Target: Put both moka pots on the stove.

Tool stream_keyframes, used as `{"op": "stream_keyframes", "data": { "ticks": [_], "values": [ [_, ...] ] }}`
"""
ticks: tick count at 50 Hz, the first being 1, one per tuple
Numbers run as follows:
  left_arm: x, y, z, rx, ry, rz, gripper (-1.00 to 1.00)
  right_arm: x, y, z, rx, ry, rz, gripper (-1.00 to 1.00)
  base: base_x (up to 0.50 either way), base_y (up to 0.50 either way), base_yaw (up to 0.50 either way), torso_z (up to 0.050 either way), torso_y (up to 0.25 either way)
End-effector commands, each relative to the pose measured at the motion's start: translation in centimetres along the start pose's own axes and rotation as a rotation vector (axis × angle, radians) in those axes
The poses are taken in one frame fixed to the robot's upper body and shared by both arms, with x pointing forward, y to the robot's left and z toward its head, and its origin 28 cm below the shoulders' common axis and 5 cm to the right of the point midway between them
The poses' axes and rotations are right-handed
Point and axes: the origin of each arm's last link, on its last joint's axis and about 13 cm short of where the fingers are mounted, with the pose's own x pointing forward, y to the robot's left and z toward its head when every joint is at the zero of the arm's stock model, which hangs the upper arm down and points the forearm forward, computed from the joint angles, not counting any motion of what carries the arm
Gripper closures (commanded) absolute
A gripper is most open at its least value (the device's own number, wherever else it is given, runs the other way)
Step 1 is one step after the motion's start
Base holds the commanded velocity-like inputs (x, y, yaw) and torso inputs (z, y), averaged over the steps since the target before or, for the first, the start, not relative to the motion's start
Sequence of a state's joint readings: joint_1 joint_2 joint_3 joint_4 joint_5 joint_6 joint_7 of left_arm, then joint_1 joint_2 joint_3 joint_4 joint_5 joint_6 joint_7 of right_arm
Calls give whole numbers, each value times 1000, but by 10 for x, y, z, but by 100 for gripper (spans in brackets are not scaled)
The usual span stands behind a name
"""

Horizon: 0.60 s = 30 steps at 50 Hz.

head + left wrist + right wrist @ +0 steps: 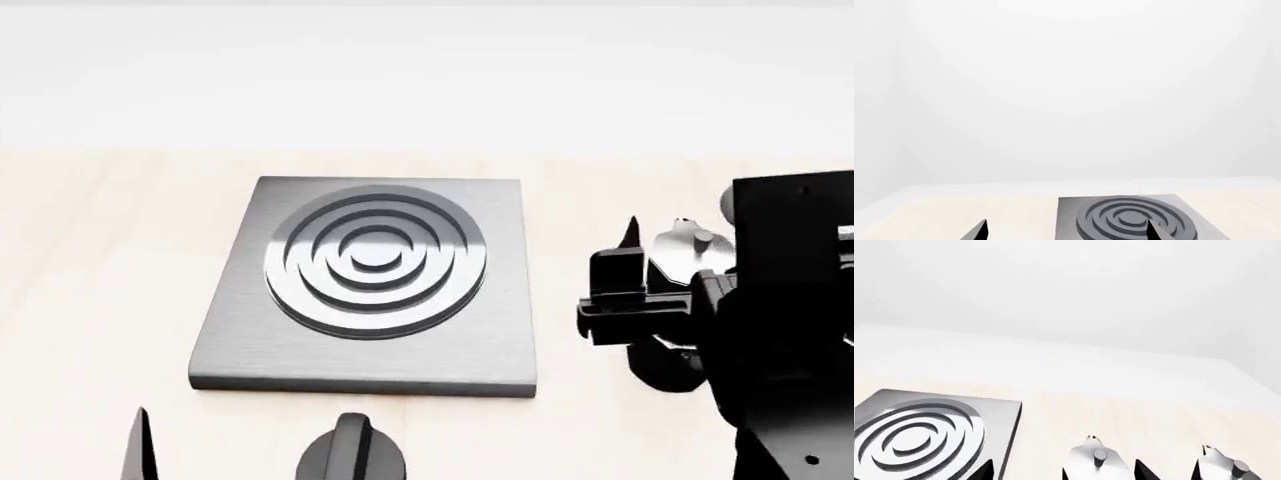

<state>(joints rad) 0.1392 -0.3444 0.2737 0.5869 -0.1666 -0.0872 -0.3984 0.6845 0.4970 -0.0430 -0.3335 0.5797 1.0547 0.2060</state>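
While the stove (pixel 378 285) sits flat on the pale wooden table (pixel 94 260) with nothing on its ring burner, both pots are off to its right, still on the table. From the head camera only one pot (pixel 683 247) can be made out, its silver lid and little knob poking up just behind the right pincer (pixel 638 262); the second one is hidden behind the black bulk of the right arm (pixel 787 320). The right wrist camera shows both lids side by side though: the nearer pot (pixel 1095 460) just beside the stove's edge, and the second pot (pixel 1224 465) a bit further out, apart from the first.

The right pincer is down at pot level, its dark fingertips (pixel 1145 471) showing at the frame edge on either side of the nearer pot's lid, so the jaws look spread wide with that pot between them. Whether they're actually touching it can't be told from these shots.

The left pincer (pixel 1066 231) hangs near the stove's front, on the robot's side, both tips well apart, so it's open wide and holding nothing. One of its rounded black fingers shows just in front of the stove.
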Motion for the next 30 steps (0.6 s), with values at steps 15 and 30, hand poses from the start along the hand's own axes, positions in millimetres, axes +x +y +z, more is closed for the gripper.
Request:
{"op": "stream_keyframes", "data": {
  "ticks": [15,30],
  "values": [
    [0,-1,-3,-2,3,-9,-100,24,-28,-20,11,241,-26,-100,0,0,0,0,0],
    [1,-2,-4,-2,6,-13,-100,42,-32,-36,25,293,-19,-100,0,0,0,0,0]
  ]
}}
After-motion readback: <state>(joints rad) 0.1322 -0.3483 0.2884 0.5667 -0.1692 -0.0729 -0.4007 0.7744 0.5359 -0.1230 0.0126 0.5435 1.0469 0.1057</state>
